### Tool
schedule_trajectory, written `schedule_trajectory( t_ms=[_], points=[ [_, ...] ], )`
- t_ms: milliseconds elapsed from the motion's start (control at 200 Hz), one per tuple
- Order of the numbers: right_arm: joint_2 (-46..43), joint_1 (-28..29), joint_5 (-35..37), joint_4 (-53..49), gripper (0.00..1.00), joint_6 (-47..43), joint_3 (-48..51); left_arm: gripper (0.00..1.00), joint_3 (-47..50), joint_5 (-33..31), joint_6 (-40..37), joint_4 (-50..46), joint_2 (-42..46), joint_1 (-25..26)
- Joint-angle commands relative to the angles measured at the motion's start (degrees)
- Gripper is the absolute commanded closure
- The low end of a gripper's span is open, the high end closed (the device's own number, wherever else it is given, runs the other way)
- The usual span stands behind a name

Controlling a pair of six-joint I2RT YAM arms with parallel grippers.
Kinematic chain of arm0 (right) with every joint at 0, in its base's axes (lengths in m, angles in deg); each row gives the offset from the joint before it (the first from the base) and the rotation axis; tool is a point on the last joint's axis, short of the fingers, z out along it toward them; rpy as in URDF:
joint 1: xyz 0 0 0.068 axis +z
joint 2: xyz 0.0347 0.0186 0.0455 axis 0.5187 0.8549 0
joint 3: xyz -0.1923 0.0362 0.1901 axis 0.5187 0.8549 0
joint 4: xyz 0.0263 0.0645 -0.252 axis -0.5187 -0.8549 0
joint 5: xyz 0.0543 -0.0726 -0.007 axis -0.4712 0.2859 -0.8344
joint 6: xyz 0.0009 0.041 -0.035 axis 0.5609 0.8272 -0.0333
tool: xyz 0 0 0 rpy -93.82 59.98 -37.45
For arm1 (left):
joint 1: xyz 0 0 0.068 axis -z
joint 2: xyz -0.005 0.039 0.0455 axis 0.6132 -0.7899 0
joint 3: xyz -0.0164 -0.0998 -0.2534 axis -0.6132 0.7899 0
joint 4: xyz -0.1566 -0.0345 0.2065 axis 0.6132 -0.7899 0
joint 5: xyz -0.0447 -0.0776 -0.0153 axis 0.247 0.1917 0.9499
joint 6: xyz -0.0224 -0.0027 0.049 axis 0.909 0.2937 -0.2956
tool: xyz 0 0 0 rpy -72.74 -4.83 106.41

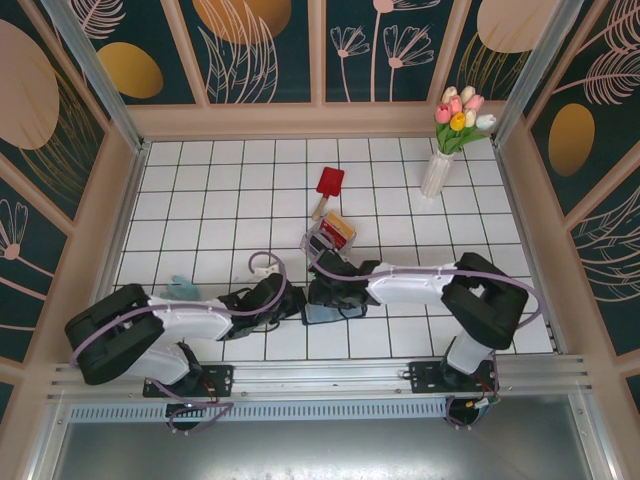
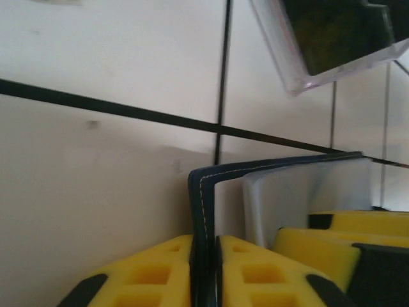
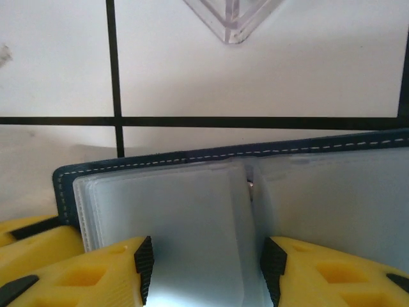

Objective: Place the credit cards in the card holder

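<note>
The card holder [image 3: 192,211] lies open on the tiled table between both arms, navy outside with grey-blue sleeves inside. My left gripper [image 2: 206,242] is shut on its upright navy cover [image 2: 203,204]. My right gripper [image 3: 206,256] hovers over the sleeves with its jaws apart, and a sleeve page lies between the pads [image 3: 144,262]. In the top view the two grippers [image 1: 297,303] [image 1: 326,296] meet at the card holder [image 1: 322,313]. The credit cards [image 1: 338,231], red and yellow-orange, sit in a clear box just beyond the right gripper.
The clear plastic box [image 1: 330,234] stands just behind the wallet, its corner close in both wrist views [image 2: 319,61] [image 3: 233,22]. A red paddle with a wooden handle [image 1: 328,186] lies farther back. A vase of tulips [image 1: 440,165] stands back right. A small light-blue object [image 1: 182,288] lies left.
</note>
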Motion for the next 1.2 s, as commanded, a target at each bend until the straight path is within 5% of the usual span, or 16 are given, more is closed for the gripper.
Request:
schedule_trajectory(
  t_ms=[0,290,520,711,916,1196],
  points=[
    [5.8,2.2,8.9,-13.9,0.46,1.9,0.0,0.69,1.6,-8.2,4.5,-11.1,8.6,0.0],
    [14.1,6.5,14.4,-20.4,0.46,-0.1,-10.2,0.61,7.8,-18.9,8.9,-23.6,31.3,-0.7],
    [10.8,6.3,17.2,-22.5,0.45,-2.1,-18.5,0.59,5.8,-22.0,5.5,-26.6,35.8,-1.9],
    [0.5,2.8,14.7,-16.2,0.37,-6.8,-18.5,0.54,2.4,-18.9,-1.0,-21.5,32.0,-3.6],
    [-7.4,-7.0,7.3,-10.3,0.42,-16.3,-14.8,0.50,-1.5,-5.1,-5.4,-7.9,21.2,-10.8],
    [-5.8,-19.5,-7.7,-6.4,0.66,-27.5,-14.2,0.43,-13.8,8.4,-6.9,1.7,1.5,-16.2]
  ],
)
